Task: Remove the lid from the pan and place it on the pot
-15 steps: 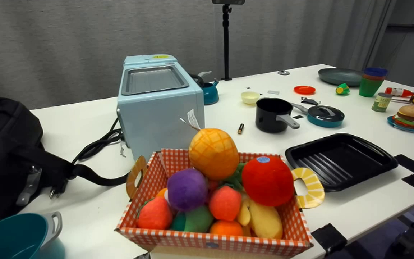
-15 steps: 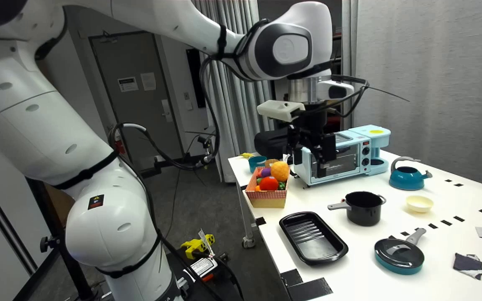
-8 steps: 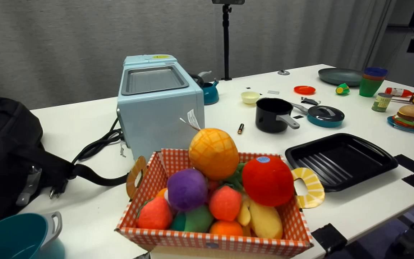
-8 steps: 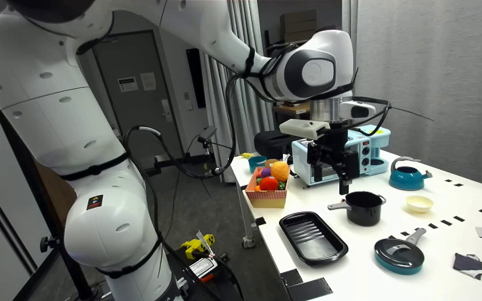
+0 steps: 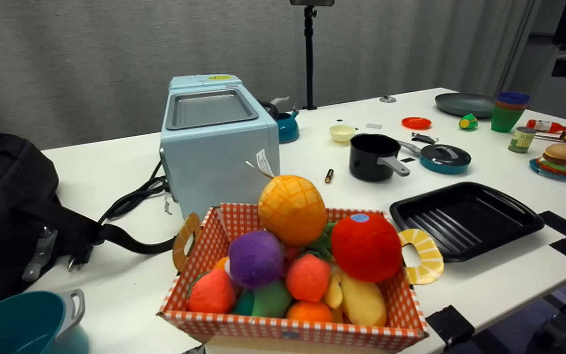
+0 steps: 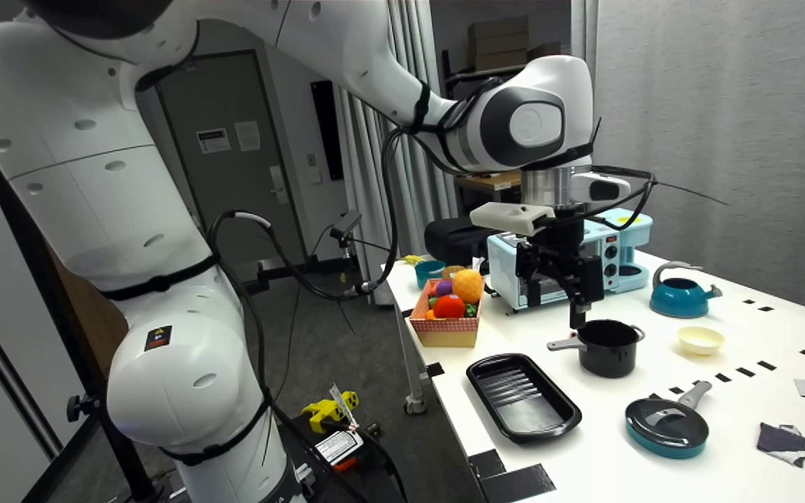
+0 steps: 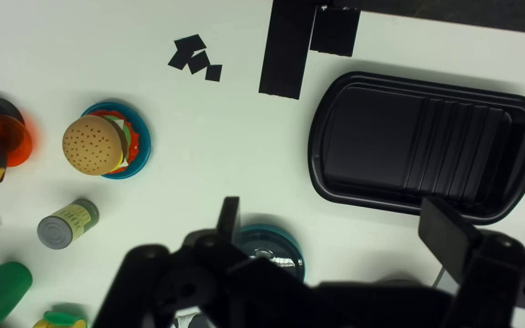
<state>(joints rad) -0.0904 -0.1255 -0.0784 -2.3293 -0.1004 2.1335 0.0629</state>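
Dark glossy round lid (image 6: 668, 429) sits on shallow round teal pan (image 6: 673, 452), in from robot-side edge of white surface (image 6: 612, 482). Black two-fingered gripper (image 7: 331, 214) spread wide, empty. Lid looks light, stiff, maybe slippery; I'd pinch its raised grey handle (image 6: 664, 416).

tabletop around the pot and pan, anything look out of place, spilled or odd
Two things stand out: what looks like a loose battery lying near the black pot, odd among cookware, and a ragged, torn-looking scrap near the teal pan. No spill is visible; the lid looks seated on the pan.
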